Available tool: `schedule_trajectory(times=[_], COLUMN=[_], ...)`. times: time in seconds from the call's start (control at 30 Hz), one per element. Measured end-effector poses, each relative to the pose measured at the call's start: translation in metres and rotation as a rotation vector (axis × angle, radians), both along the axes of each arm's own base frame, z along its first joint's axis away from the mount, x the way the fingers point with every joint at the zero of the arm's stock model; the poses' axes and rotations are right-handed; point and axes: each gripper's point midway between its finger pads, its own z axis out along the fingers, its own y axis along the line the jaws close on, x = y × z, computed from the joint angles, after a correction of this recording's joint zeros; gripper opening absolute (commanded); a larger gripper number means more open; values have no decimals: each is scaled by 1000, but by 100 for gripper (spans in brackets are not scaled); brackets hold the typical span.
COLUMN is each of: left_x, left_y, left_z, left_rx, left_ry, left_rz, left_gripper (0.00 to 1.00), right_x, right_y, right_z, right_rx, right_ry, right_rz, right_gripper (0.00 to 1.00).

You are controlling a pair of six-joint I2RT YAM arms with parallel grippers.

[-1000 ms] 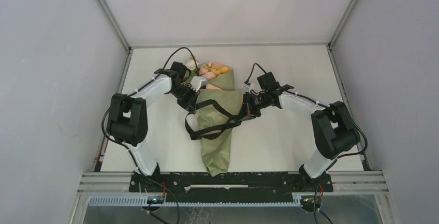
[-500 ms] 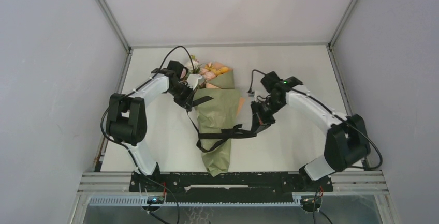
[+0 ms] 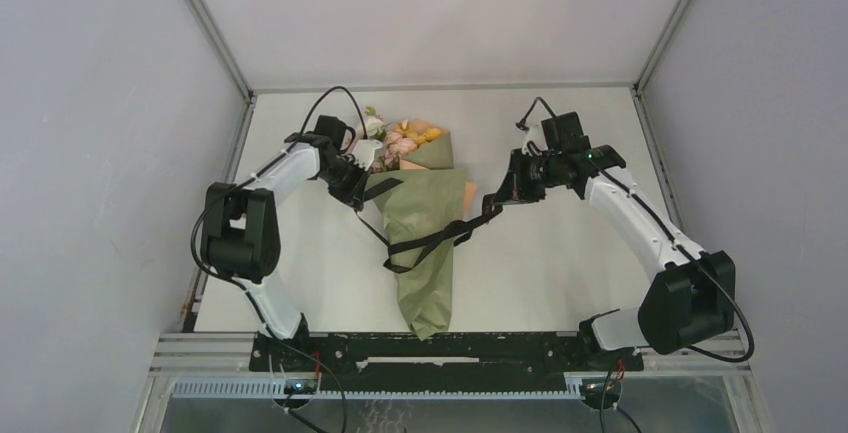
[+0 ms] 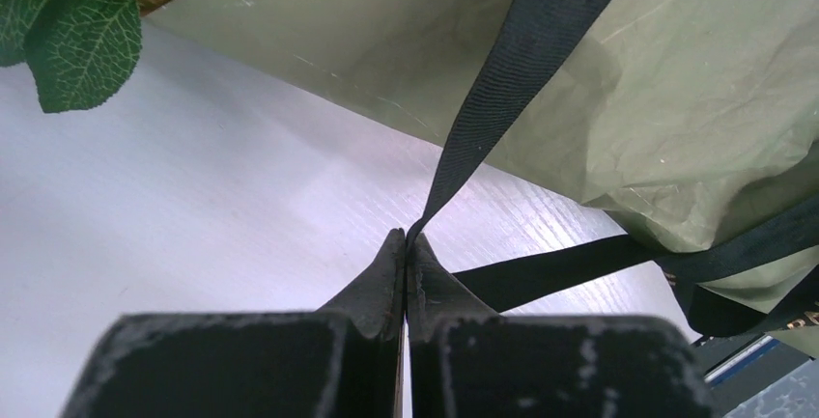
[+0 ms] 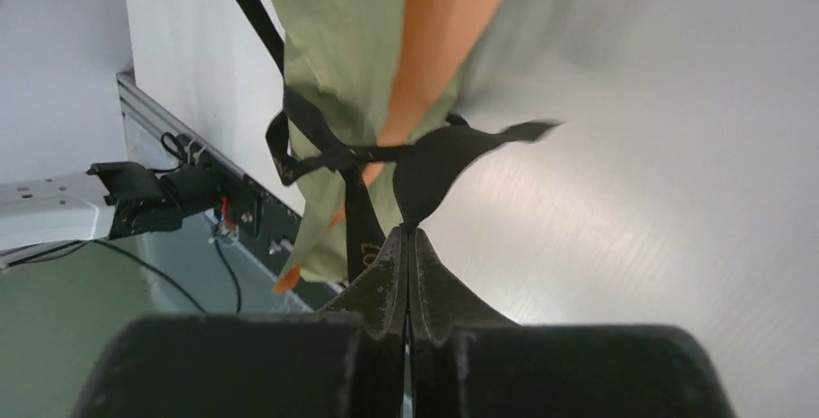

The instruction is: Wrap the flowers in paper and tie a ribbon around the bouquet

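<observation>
The bouquet [image 3: 425, 253] lay at the centre of the table [image 3: 560, 263], with the flowers [image 3: 408, 139] toward 12 o'clock and the tapered tip toward 6 o'clock. The ribbon [image 3: 432, 241] crossed the middle of the cone, and one strand ran out to each side. The left gripper [image 4: 406, 242], at the bouquet's 10 o'clock, had its jaws pressed together on one strand. The right gripper [image 5: 409, 235], at the bouquet's 2 o'clock, was clamped on the other ribbon end.
</observation>
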Motion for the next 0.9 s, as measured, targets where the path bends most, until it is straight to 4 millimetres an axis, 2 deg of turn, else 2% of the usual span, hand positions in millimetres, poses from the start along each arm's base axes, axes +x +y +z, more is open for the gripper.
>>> schedule_trajectory(times=[0.1, 0.2, 0.3, 0.4, 0.5, 0.63, 0.9], left_x=[-2, -2, -2, -2, -2, -5, -8], left_y=[0, 0, 0, -1, -3, -5, -7], left_z=[1, 1, 1, 1, 3, 8, 10], left_rx=[-1, -2, -4, -8, -20, -38, -54], left_ry=[-3, -4, -4, -2, -1, -7, -4], left_rz=[0, 0, 1, 7, 5, 9, 12], left_gripper=[0, 0, 0, 0, 0, 0, 0], right_x=[8, 6, 2, 13, 32, 52, 56], right_y=[14, 33, 52, 64, 71, 80, 87], right_z=[10, 29, 54, 69, 65, 51, 55], right_rx=[-17, 0, 74, 152, 196, 229, 247], right_ry=[-137, -317, -527, -662, -677, -658, -687], right_rz=[22, 69, 122, 129, 113, 94, 89], right_gripper=[0, 0, 0, 0, 0, 0, 0])
